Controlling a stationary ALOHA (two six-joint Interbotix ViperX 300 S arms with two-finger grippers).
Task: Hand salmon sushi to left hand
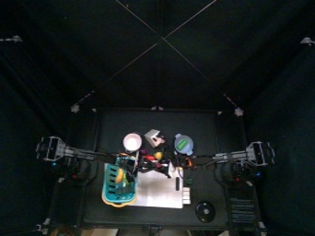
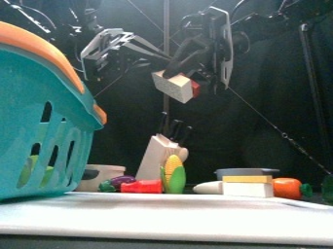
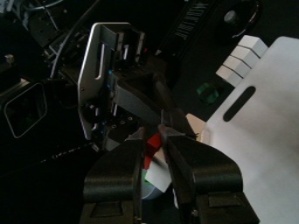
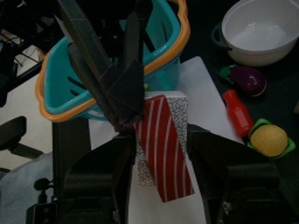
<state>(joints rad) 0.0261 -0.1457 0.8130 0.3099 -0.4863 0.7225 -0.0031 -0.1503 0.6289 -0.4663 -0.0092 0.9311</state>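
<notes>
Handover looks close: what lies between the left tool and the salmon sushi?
Nothing: the left wrist view shows the salmon sushi just beyond the left tool's fingers, with no other object between them.

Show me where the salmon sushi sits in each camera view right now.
Top: salmon sushi at table centre, between both grippers.
Front: upper middle, held aloft.
Left wrist: partly hidden beyond the left gripper jaws.
Right wrist: centre, in the right gripper.
Shared landmark: teal basket.

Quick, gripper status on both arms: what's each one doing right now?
Right gripper: shut on the salmon sushi, held up above the table.
Left gripper: jaws at the sushi's other end; whether they grip it cannot be told.
</notes>
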